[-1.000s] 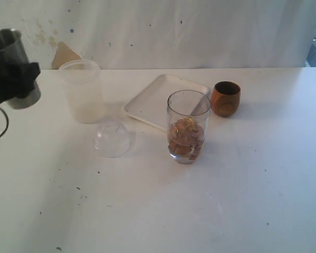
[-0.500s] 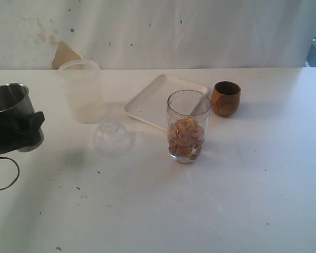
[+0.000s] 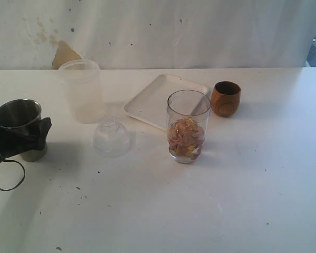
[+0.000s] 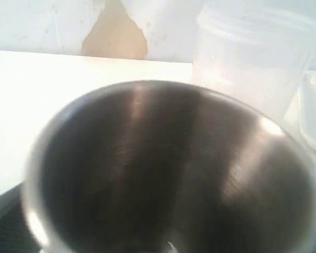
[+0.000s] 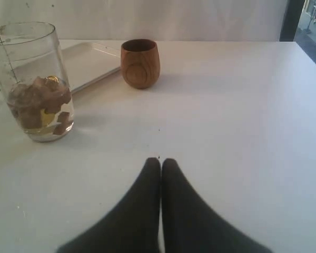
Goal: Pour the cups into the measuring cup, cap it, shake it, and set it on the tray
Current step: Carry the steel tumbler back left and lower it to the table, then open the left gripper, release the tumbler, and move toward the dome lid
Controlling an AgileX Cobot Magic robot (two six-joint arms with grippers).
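At far left, steel tumbler [image 3: 18, 113] between edge-cropped left jaws, grip unclear, right jaws together.

The white counter [image 3: 200, 211], flecked with small dark specks, carries six things. A frosted tub [image 3: 82, 95] stands toward the back left, with the clear dome cap [image 3: 111, 139] just in front of it, neck up. The white tray [image 3: 150, 103] lies flat near the middle. The measuring cup [image 3: 188, 126] stands upright just beside the tray's front edge, holding brownish pieces. The wooden cup [image 3: 225, 99] stands upright near the tray's right corner. The steel tumbler [image 3: 18, 113] stands upright at the far left.
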